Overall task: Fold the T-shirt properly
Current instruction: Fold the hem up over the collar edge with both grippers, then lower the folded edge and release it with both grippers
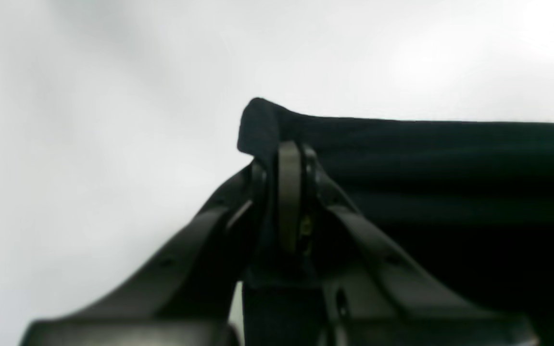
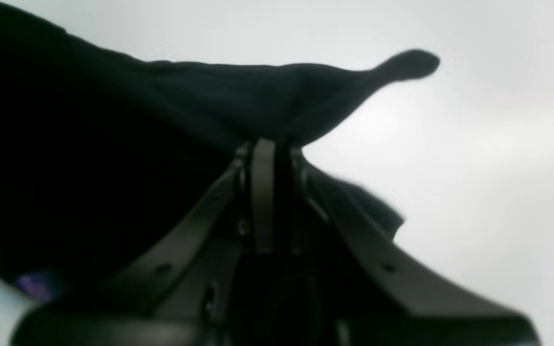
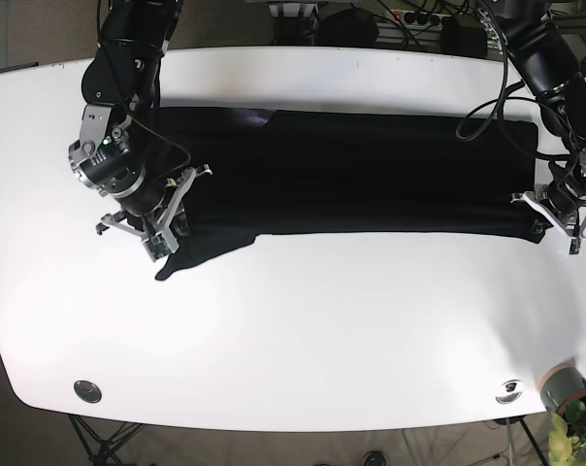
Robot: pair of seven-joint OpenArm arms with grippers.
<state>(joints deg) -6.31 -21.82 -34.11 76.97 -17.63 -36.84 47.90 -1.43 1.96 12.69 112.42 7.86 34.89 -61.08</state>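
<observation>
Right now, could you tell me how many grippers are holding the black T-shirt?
2. The right gripper pinches the T-shirt at its end on the base view's left; the left gripper pinches the opposite end corner.

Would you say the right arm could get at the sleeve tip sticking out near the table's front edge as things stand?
Probably yes, but not at once: the right gripper is shut on the T-shirt just beside the sleeve tip. Bare table surrounds the tip, so the way looks free after releasing.

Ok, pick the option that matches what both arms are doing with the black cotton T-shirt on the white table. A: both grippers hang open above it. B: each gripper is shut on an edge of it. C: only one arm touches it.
B: the left gripper pinches a corner of the black cotton T-shirt and the right gripper clamps its other end.
</observation>
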